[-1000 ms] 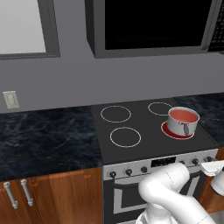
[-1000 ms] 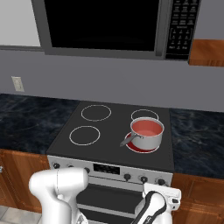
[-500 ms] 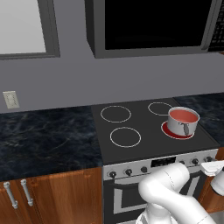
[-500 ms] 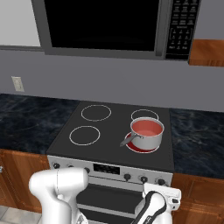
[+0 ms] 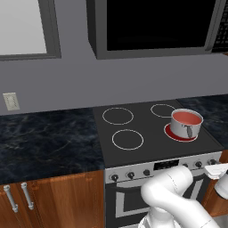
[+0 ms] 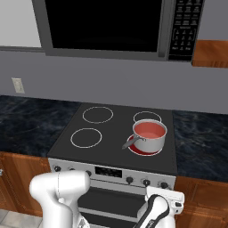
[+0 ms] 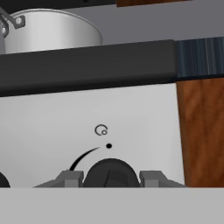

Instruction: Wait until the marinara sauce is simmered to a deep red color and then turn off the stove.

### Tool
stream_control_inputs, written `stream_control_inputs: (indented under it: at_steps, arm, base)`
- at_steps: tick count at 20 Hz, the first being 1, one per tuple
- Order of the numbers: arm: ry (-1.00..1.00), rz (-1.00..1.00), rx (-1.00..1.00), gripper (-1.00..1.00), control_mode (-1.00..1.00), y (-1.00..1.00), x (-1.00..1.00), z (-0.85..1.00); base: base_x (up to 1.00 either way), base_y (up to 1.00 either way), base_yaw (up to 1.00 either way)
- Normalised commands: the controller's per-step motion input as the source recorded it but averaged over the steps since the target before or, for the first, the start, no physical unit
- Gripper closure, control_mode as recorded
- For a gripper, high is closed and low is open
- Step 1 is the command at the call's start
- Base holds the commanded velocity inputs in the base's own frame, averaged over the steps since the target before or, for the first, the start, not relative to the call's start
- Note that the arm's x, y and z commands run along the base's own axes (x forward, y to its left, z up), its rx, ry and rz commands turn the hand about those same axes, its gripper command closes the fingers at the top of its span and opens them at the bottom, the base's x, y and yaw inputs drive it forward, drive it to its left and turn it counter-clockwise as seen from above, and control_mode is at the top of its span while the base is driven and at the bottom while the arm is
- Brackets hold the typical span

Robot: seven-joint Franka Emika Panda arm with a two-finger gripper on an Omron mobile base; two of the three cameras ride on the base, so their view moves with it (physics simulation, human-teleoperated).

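Note:
The marinara sauce [image 5: 187, 118] [image 6: 149, 129] is a flat salmon-red liquid in a steel pot [image 5: 186, 128] [image 6: 149, 140] on the front right burner of the stove [image 5: 147, 129] [image 6: 111, 133]. A red glow shows under the pot [image 5: 171, 132] [image 6: 134, 149]. In the hand view my gripper [image 7: 110, 177] is at the silver front panel, with its two fingertips [image 7: 70, 177] pressed against either side of a black knob [image 7: 109, 171]. The pot's wall [image 7: 52, 30] shows above the cooktop edge.
A black microwave [image 6: 107, 24] hangs above the stove. Dark marbled counters [image 5: 44, 142] [image 6: 200, 138] lie on both sides, with wooden cabinet doors [image 5: 53, 200] below. Several more knobs and a display [image 6: 104, 170] line the panel.

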Motion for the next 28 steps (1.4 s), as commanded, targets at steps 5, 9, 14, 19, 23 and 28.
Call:
stream_control_inputs:
  at_steps: [5, 9, 14, 19, 23, 28]
  arm:
    - [0.00, 0.00, 0.00, 1.00, -1.00, 0.00, 0.00, 0.00]
    - [0.00, 0.00, 0.00, 1.00, -1.00, 0.00, 0.00, 0.00]
    - [0.00, 0.00, 0.00, 1.00, -1.00, 0.00, 0.00, 0.00]
    - [0.00, 0.00, 0.00, 1.00, -1.00, 0.00, 0.00, 0.00]
    - [0.00, 0.00, 0.00, 1.00, -1.00, 0.00, 0.00, 0.00]
    - [0.00, 0.00, 0.00, 1.00, -1.00, 0.00, 0.00, 0.00]
  base:
    - [0.00, 0.00, 0.00]
    - [0.00, 0.00, 0.00]
    - [0.00, 0.00, 0.00]
    - [0.00, 0.00, 0.00]
    - [0.00, 0.00, 0.00]
    - [0.00, 0.00, 0.00]
